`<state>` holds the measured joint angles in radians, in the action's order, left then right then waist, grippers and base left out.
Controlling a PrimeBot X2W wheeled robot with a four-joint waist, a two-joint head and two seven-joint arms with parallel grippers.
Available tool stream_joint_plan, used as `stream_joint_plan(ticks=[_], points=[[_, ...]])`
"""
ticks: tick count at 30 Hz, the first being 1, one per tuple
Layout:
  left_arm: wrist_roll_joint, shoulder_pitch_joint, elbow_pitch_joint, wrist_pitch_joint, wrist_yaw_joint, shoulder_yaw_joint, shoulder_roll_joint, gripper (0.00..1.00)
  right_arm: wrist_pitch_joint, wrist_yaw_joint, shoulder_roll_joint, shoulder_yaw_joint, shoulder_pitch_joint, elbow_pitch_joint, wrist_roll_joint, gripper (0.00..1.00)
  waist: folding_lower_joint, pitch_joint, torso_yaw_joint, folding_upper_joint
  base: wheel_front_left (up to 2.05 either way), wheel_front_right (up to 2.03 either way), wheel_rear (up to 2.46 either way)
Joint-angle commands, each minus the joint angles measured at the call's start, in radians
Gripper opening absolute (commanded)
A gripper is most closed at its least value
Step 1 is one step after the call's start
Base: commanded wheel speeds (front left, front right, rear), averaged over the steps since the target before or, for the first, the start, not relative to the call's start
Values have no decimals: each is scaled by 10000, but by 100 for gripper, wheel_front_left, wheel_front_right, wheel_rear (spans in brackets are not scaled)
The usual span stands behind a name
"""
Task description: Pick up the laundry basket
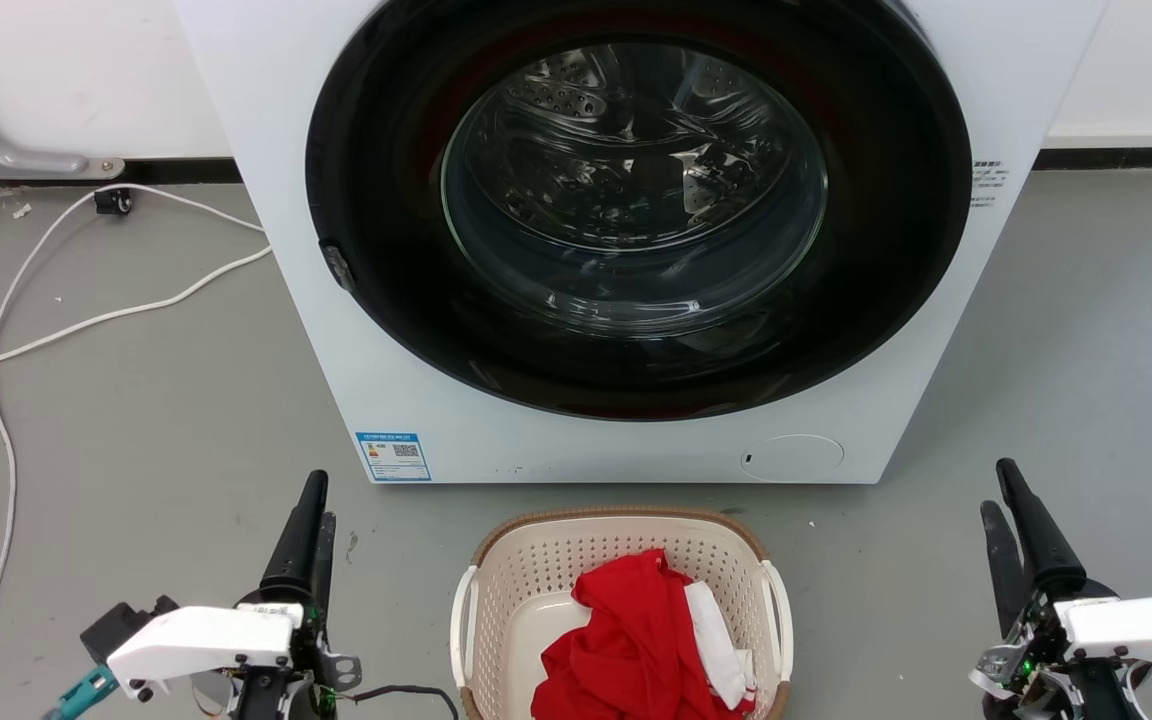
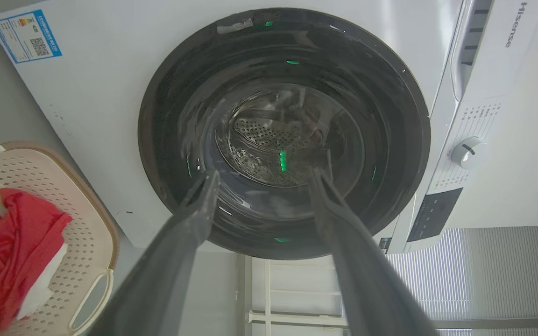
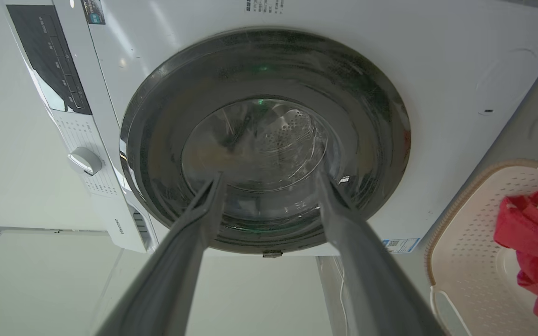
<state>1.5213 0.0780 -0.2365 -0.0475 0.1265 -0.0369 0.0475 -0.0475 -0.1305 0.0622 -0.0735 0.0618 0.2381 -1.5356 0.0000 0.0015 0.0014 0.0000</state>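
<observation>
The left gripper (image 1: 320, 500) and right gripper (image 1: 998, 488) hung empty, fingers apart, flanking the basket (image 1: 536, 560) before the washer (image 1: 276, 250).

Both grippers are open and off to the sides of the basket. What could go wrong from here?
1. The left gripper and right gripper must each catch a thin white handle; missing one could tilt the laundry basket and spill the red cloth.
2. The basket sits close to the washing machine, so a forward swing might knock its front.
</observation>
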Motion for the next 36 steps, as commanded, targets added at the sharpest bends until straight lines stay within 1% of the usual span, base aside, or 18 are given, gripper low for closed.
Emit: stream_joint_plan(ticks=[1,6,11,17,25,30,31,35,36], points=[[-317,313,249,108,21,73,32,100,91,0,136,70,130,-201,282,100,0,0,1,0,0,0,0],[-1594,338,473,326,24,267,33,100,321,-1,191,70,157,-272,1686,100,0,-4,5,0,0,0,0],[-2704,337,625,535,26,445,33,100,529,-1,117,31,105,-473,3289,100,0,-13,15,0,0,0,0],[-4006,347,737,768,29,690,34,100,763,-1,54,56,-8,-695,4931,100,0,-29,21,0,0,0,0],[-5713,377,790,1062,20,1079,35,100,1033,-1,-10,92,-143,-859,6779,100,0,-48,20,0,0,0,0],[-6517,399,733,1236,-23,1294,35,100,1115,-1,-30,137,-239,-970,7804,100,0,-65,18,0,0,0,0],[-6847,413,700,1299,-41,1378,36,100,1129,-1,-37,149,-282,-1003,8175,100,0,-71,19,0,0,0,0],[-7489,428,637,1428,-82,1513,36,100,1179,-2,-50,165,-345,-1061,8851,100,0,-88,17,0,0,0,0],[-7966,445,591,1521,-104,1614,37,100,1203,-2,-60,173,-388,-1103,9302,100,0,-93,21,0,0,0,0]])
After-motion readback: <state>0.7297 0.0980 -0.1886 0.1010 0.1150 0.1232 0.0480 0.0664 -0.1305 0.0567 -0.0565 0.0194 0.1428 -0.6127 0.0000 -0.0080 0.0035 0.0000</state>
